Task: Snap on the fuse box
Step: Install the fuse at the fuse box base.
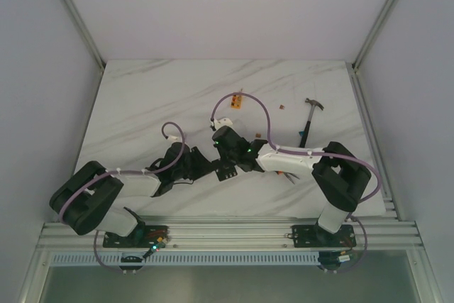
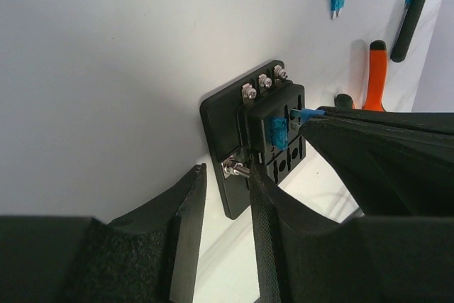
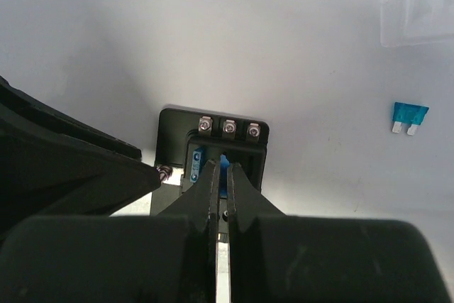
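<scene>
The fuse box (image 2: 277, 108) lies flat, fuse face pointing up

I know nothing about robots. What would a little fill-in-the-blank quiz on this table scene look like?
The fuse box has a row of ___ screws along one edge.
The right hand is shut on a ___ fuse at the box.
The pliers have an ___ handle.
Missing words: three; blue; orange.
</scene>
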Robot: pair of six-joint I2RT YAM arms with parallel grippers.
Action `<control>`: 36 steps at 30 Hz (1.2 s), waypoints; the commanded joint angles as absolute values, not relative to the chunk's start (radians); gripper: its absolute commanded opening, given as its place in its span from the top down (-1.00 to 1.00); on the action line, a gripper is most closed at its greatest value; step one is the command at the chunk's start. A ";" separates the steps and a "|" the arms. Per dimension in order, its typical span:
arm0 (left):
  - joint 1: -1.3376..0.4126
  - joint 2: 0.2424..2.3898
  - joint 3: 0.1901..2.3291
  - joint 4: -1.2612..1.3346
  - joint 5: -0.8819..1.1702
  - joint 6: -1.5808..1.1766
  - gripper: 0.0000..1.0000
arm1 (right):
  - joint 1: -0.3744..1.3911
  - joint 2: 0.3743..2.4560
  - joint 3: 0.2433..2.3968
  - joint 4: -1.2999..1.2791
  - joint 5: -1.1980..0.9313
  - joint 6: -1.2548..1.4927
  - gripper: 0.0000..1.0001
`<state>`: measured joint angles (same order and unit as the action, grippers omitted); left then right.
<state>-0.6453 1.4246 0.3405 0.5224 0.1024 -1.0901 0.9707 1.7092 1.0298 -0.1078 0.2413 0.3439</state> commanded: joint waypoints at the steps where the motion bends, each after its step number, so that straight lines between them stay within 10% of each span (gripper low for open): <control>1: -0.644 1.455 0.349 0.514 0.114 -1.097 0.19 | 0.980 1.727 1.052 -0.111 0.281 0.362 1.00; 36: -0.682 1.480 0.340 0.470 0.071 -1.115 0.36 | 1.001 1.727 1.034 -0.099 0.255 0.330 0.80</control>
<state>-0.6754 1.4612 0.3496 0.5579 0.1078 -1.1252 0.9886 1.7344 1.0298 -0.1032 0.2802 0.3355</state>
